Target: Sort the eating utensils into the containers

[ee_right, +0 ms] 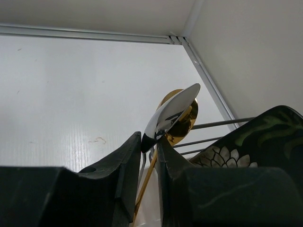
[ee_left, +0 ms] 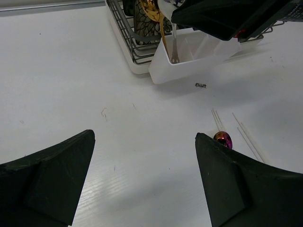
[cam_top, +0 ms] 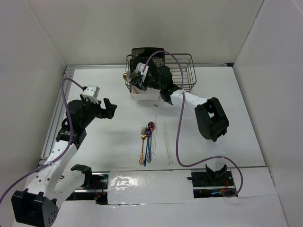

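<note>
The white caddy (cam_top: 142, 96) stands against the front of the wire rack; in the left wrist view the caddy (ee_left: 189, 61) holds a gold spoon (ee_left: 151, 9) and a silver handle (ee_left: 174, 45). My right gripper (cam_top: 138, 80) hangs over it. In the right wrist view the right gripper (ee_right: 149, 139) has its jaws narrowly apart around the neck of a silver spoon (ee_right: 173, 111), with the gold spoon (ee_right: 187, 123) just behind. On the table lie a gold fork (cam_top: 142, 146), a purple spoon (cam_top: 150, 126) and pale chopsticks (cam_top: 166, 137). My left gripper (cam_top: 110, 109) is wide open and holds nothing; the purple spoon (ee_left: 223, 139) peeks past its right finger.
The dark wire rack (cam_top: 182, 71) at the back holds black patterned plates (cam_top: 142, 56). The right arm (ee_left: 227, 16) reaches over the caddy. White walls close in the table on the left, back and right.
</note>
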Controlling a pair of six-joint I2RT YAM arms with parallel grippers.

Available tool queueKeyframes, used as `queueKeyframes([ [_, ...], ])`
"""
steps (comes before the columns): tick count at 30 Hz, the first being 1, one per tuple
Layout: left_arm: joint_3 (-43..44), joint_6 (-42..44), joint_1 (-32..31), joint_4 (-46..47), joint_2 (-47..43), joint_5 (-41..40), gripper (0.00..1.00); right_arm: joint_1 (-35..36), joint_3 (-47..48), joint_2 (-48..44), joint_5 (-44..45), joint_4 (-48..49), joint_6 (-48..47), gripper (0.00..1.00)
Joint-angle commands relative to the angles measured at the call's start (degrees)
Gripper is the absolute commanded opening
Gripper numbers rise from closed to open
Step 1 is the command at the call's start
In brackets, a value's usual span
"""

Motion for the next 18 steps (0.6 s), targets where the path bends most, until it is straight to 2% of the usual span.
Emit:
queueKeyframes([
  [1, 0.0, 0.9, 0.4, 3.3, -0.2, 0.7, 1.00, 0.4, 1.2, -1.8, 1.8, -0.8, -0.9, 0.27],
  [4, 1.4, 0.0, 0.4, 3.4, 1.4, 1.5, 1.00, 0.5, 1.7, -2.6, 2.6, -3.6, -0.8, 0.28],
  [5, 2.5, 0.0, 0.5, 3.4, 1.8, 1.8, 1.00, 0.5, 1.7, -3.2, 2.6, -3.7, -0.4, 0.32],
  [6, 3.1, -0.1, 0.5, 3.6, 2.7, 1.7, 1.00, 0.5, 1.7, -3.6, 3.2, -4.4, -0.6, 0.38],
  [7, 3.6, 0.1, 0.5, 3.8, 3.1, 2.5, 1.00, 0.4, 1.2, -4.6, 3.2, -5.1, -0.6, 0.54],
  [8, 4.6, 0.2, 0.5, 4.0, 3.4, 2.7, 1.00, 0.5, 1.2, -5.3, 3.8, -5.7, -0.6, 0.57],
  [18, 7.9, 1.3, 0.6, 7.1, 7.2, 4.5, 1.00, 0.3, -0.6, -15.5, 9.2, -13.9, 0.6, 0.59],
])
